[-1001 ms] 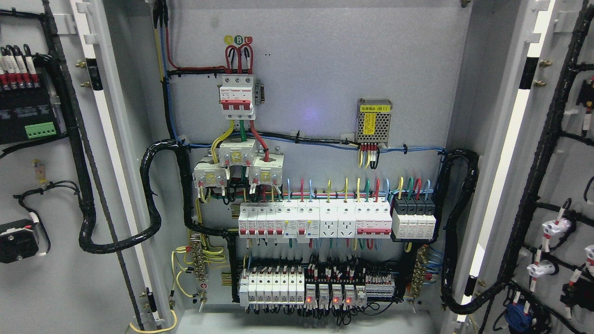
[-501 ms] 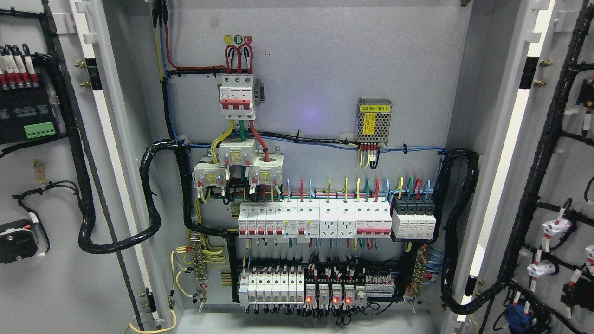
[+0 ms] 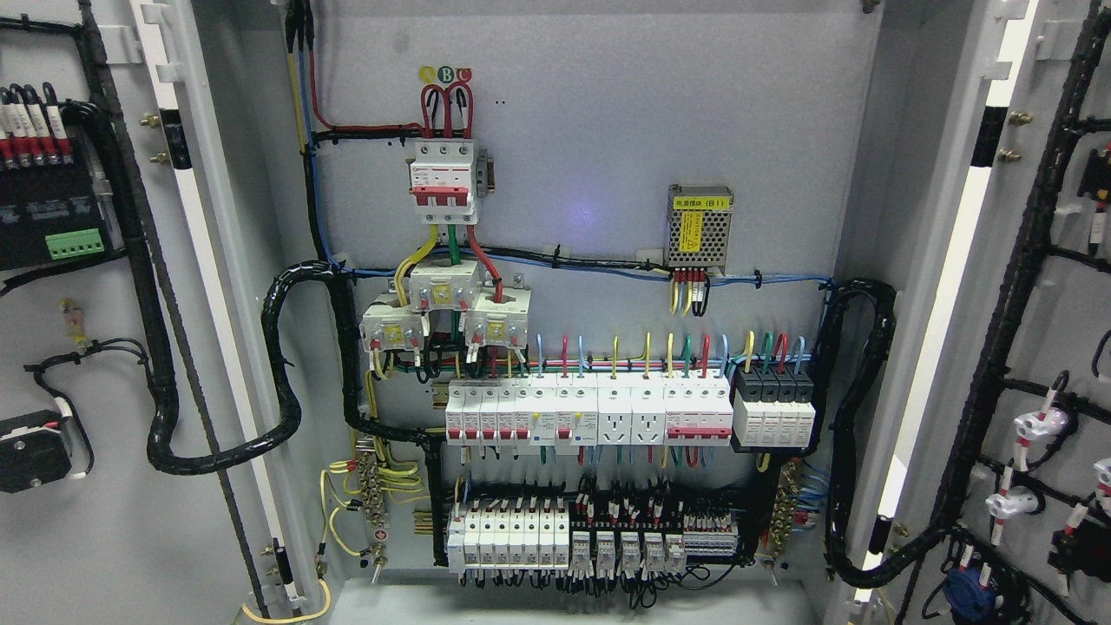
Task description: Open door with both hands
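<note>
With both doors swung fully outward, the cabinet (image 3: 599, 87) stands open to the camera: the left door (image 3: 104, 538) fills the picture's left edge and the right door (image 3: 1063, 304) its right edge, each with its inner face turned inward toward the view and its long axis upright, leaning slightly in the picture. Neither robot hand is in view, so the state of the fingers cannot be told. On the left door's inner face sit a black terminal unit (image 3: 48, 208) with a green connector and a black harness (image 3: 156, 347) running down it; the right door carries black cable runs and white-capped fittings (image 3: 1037, 425). Inside the cabinet, on the grey back panel, a red-and-white main breaker (image 3: 444, 180) sits at upper centre, three white current transformers (image 3: 444, 308) below it, and a perforated metal power supply (image 3: 699, 224) to the right. Beneath these runs a row of white breakers and sockets (image 3: 599, 412), ending in a black-topped module (image 3: 774, 408) at the right, and a lower row of breakers and relays (image 3: 590, 534). Black looms (image 3: 282, 365) curve down both sides. Compared with half a second ago, the red indicator lights on the lower relays are unlit; doors and wiring are unchanged.
</note>
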Action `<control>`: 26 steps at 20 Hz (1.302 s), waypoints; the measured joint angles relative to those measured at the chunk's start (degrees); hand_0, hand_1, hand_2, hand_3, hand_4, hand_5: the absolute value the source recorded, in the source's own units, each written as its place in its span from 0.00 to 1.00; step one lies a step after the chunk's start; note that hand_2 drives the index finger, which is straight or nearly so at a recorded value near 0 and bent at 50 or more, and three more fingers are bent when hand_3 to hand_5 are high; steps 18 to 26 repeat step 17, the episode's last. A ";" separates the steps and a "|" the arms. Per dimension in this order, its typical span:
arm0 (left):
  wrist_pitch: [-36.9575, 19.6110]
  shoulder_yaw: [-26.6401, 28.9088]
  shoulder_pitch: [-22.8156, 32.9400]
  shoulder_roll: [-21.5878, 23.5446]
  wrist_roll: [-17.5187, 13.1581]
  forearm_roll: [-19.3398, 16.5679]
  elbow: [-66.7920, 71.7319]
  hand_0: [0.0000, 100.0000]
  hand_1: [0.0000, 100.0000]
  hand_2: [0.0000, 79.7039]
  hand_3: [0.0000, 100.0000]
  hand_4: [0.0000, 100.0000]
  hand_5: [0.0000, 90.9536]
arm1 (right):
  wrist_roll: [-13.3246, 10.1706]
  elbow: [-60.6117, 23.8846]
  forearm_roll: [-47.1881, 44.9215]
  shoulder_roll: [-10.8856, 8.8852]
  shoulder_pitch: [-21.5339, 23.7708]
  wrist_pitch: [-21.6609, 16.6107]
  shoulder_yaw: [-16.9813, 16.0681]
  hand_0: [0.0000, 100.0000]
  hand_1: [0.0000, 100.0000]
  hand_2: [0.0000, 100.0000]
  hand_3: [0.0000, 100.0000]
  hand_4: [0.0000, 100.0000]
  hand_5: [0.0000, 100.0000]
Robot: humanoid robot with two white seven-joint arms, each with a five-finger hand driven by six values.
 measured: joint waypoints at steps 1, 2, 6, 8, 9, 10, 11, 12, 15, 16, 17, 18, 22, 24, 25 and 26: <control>3.42 -0.11 -0.06 -0.20 -0.05 0.06 1.42 0.00 0.00 0.00 0.00 0.00 0.00 | -0.04 1.42 0.70 0.35 -0.21 2.29 0.01 0.00 0.00 0.00 0.00 0.00 0.00; 6.00 -0.21 -0.18 -0.36 -0.07 0.11 2.82 0.00 0.00 0.00 0.00 0.00 0.00 | -0.39 2.68 1.21 0.63 -0.40 4.26 0.02 0.00 0.00 0.00 0.00 0.00 0.00; 11.57 -0.55 -0.33 -0.92 -0.07 0.18 7.11 0.00 0.00 0.00 0.00 0.00 0.00 | -5.79 6.80 3.79 1.59 -0.90 13.74 0.13 0.00 0.00 0.00 0.00 0.00 0.00; 13.20 -0.66 -0.40 -1.13 -0.07 0.21 8.71 0.00 0.00 0.00 0.00 0.00 0.00 | -7.71 8.25 5.68 1.95 -1.30 17.33 0.14 0.00 0.00 0.00 0.00 0.00 0.00; 14.31 -0.69 -0.42 -1.24 -0.07 0.23 9.45 0.00 0.00 0.00 0.00 0.00 0.00 | -8.80 8.95 6.68 2.12 -1.53 19.14 0.15 0.00 0.00 0.00 0.00 0.00 0.00; 15.55 -0.72 -0.42 -1.33 -0.07 0.26 10.11 0.00 0.00 0.00 0.00 0.00 0.00 | -10.09 9.51 7.71 2.24 -1.70 21.12 0.16 0.00 0.00 0.00 0.00 0.00 0.00; 16.97 -0.75 -0.43 -1.40 -0.10 0.30 10.65 0.00 0.00 0.00 0.00 0.00 0.00 | -11.56 10.22 8.69 2.40 -1.94 22.75 0.16 0.00 0.00 0.00 0.00 0.00 0.00; 17.83 -0.76 -0.43 -1.47 -0.14 0.39 11.24 0.00 0.00 0.00 0.00 0.00 0.00 | -13.06 10.70 9.57 2.51 -2.22 23.86 0.15 0.00 0.00 0.00 0.00 0.00 0.00; 19.12 -0.81 -0.45 -1.65 -0.17 1.36 12.59 0.00 0.00 0.00 0.00 0.00 0.00 | -16.60 12.02 11.30 2.82 -3.13 25.77 0.13 0.00 0.00 0.00 0.00 0.00 0.00; 19.39 -0.83 -0.46 -1.69 -0.17 1.78 12.96 0.00 0.00 0.00 0.00 0.00 0.00 | -17.86 12.35 11.71 2.90 -3.44 26.03 0.10 0.00 0.00 0.00 0.00 0.00 0.00; 19.57 -0.85 -0.46 -1.74 -0.17 2.20 13.32 0.00 0.00 0.00 0.00 0.00 0.00 | -19.22 12.66 12.02 2.98 -3.70 26.19 0.07 0.00 0.00 0.00 0.00 0.00 0.00; 19.57 -0.85 -0.46 -1.74 -0.17 2.20 13.32 0.00 0.00 0.00 0.00 0.00 0.00 | -19.22 12.66 12.02 2.98 -3.70 26.19 0.07 0.00 0.00 0.00 0.00 0.00 0.00; 19.57 -0.85 -0.46 -1.74 -0.17 2.20 13.32 0.00 0.00 0.00 0.00 0.00 0.00 | -19.22 12.66 12.02 2.98 -3.70 26.19 0.07 0.00 0.00 0.00 0.00 0.00 0.00; 19.57 -0.85 -0.46 -1.74 -0.17 2.20 13.32 0.00 0.00 0.00 0.00 0.00 0.00 | -19.22 12.66 12.02 2.98 -3.70 26.19 0.07 0.00 0.00 0.00 0.00 0.00 0.00; 19.57 -0.85 -0.46 -1.74 -0.17 2.20 13.32 0.00 0.00 0.00 0.00 0.00 0.00 | -19.22 12.66 12.02 2.98 -3.70 26.19 0.07 0.00 0.00 0.00 0.00 0.00 0.00; 19.57 -0.85 -0.46 -1.74 -0.17 2.20 13.32 0.00 0.00 0.00 0.00 0.00 0.00 | -19.22 12.66 12.02 2.98 -3.70 26.19 0.07 0.00 0.00 0.00 0.00 0.00 0.00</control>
